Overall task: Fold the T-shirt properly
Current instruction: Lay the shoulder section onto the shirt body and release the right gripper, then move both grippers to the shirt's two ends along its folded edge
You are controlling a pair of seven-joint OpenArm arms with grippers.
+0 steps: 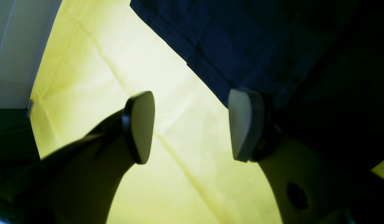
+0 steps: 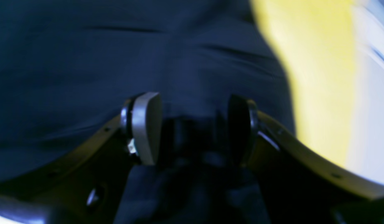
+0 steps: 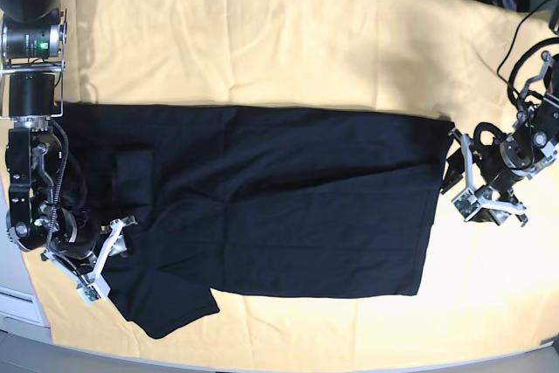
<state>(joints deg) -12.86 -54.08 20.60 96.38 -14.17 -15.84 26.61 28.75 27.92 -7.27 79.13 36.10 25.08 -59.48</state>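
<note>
The black T-shirt (image 3: 279, 198) lies flat in the middle of the pale yellow cloth (image 3: 262, 32) that covers the table. It is spread wide from 9 o'clock to 3 o'clock in the base view. 1 short sleeve (image 3: 170, 307) sticks out toward 7 o'clock. A darker square patch (image 3: 133, 174) shows near the 9 o'clock end; it may be a doubled layer or a mark, but the view is too dim to tell.

The right gripper (image 3: 112, 245) sits at the 8 o'clock corner of the shirt, right at the sleeve side. Its wrist view is blurry. There, the 2 pads (image 2: 147, 127) stand apart with dark shirt cloth under and between them, and nothing looks pinched. So I judge this hand is open and not holding the shirt.

The left gripper (image 3: 460, 176) waits at 3 o'clock, just beside the shirt's straight edge (image 1: 207, 74). Its 2 pads are wide apart over the yellow cloth, and 1 pad (image 1: 246, 124) is right at the shirt's edge. Nothing is between them.

Each hand is at 1 end of the shirt, most likely so the 2 can lift it evenly. The shirt looks mostly unfolded, so much of the job is left. The cloth is soft and floppy, so a pinch on 1 thin layer could slip or bunch up.
</note>
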